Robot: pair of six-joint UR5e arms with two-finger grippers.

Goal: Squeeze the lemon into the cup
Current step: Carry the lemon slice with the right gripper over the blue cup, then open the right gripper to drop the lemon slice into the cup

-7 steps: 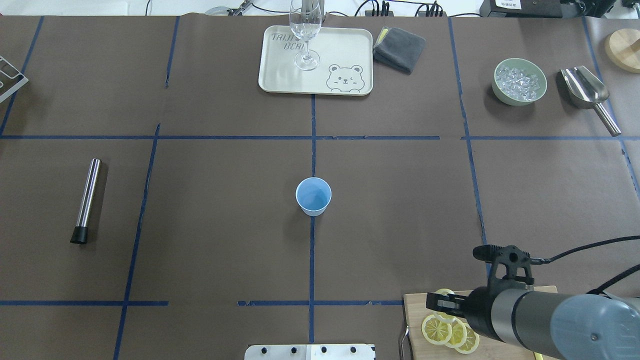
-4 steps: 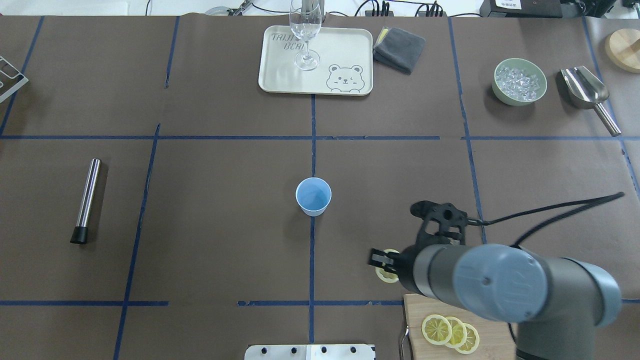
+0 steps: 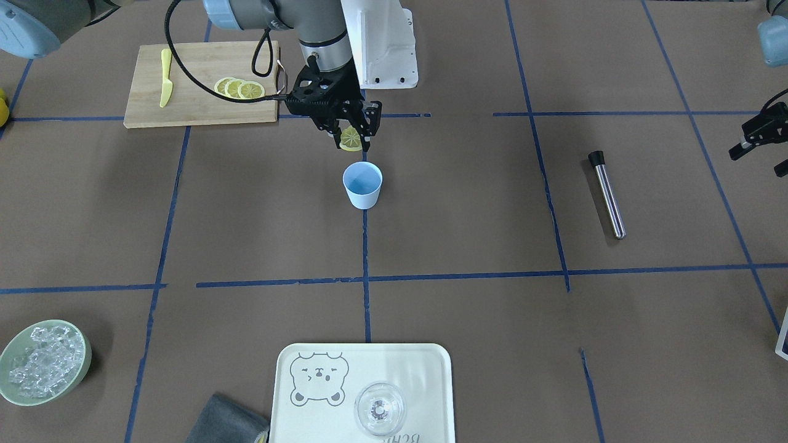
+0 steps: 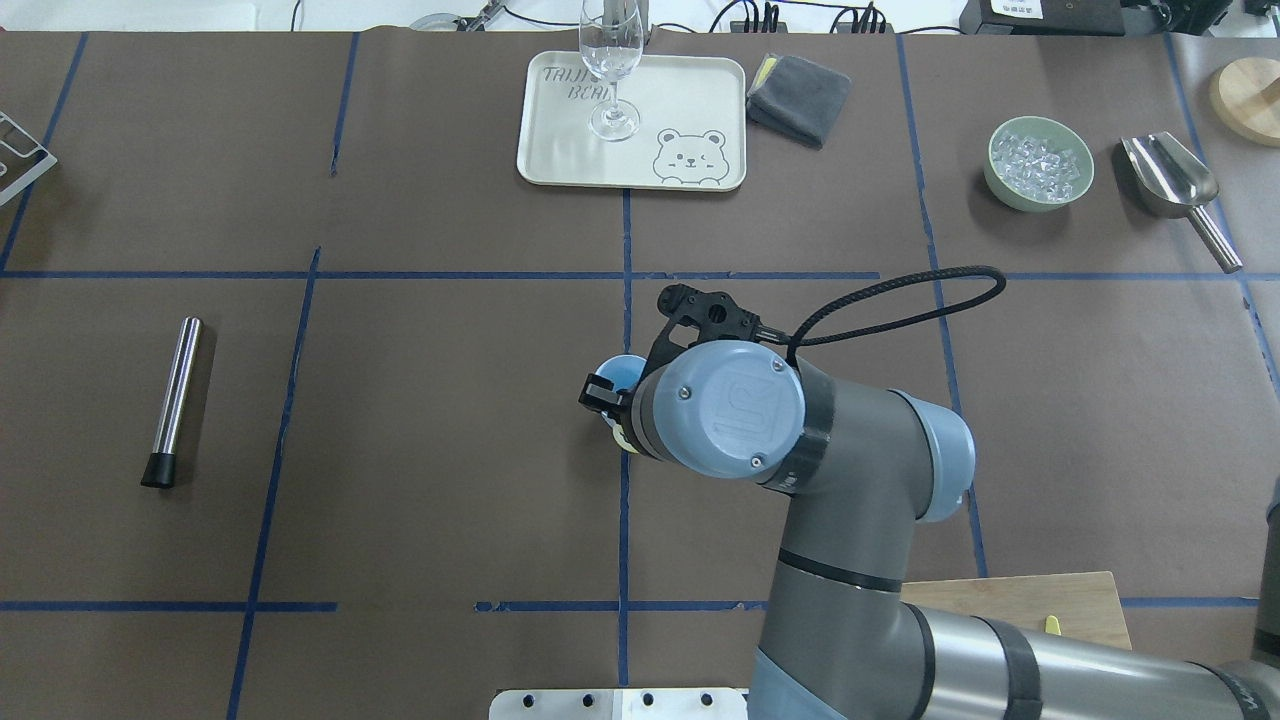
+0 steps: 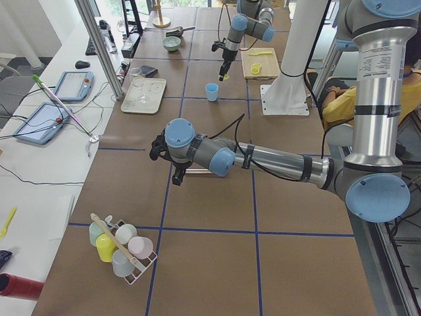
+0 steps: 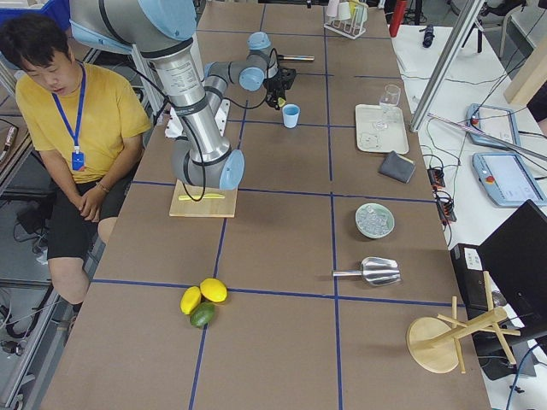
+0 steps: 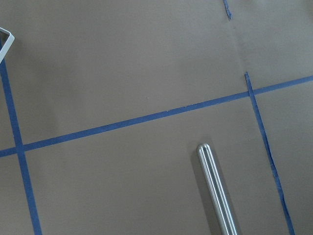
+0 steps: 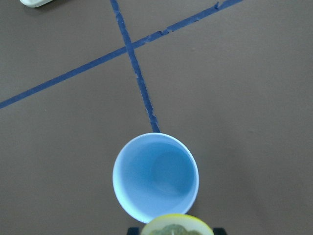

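The light-blue cup [image 3: 362, 184] stands upright at the table's middle, on a blue tape line, and looks empty in the right wrist view [image 8: 155, 177]. My right gripper [image 3: 352, 138] hangs just on the robot's side of the cup, above its rim, shut on a lemon slice [image 3: 351, 140]. That slice's yellow rind shows at the bottom edge of the right wrist view [image 8: 177, 226], overlapping the cup's near rim. From overhead my right wrist covers most of the cup [image 4: 622, 370]. My left gripper [image 3: 756, 138] sits at the table's far side; it is wide open.
A wooden board [image 3: 200, 83] holds three more lemon slices [image 3: 239, 89] and a yellow knife [image 3: 165, 77]. A steel rod with a black end [image 4: 172, 400] lies to the left. A tray [image 4: 560, 165] with a glass, a grey cloth [image 4: 798, 97], an ice bowl [image 4: 1038, 163] and a scoop [image 4: 1170, 180] line the far edge.
My right arm has carried the lemon slice away from the board, leftward and forward across the table, up to the cup. The cup has not moved.
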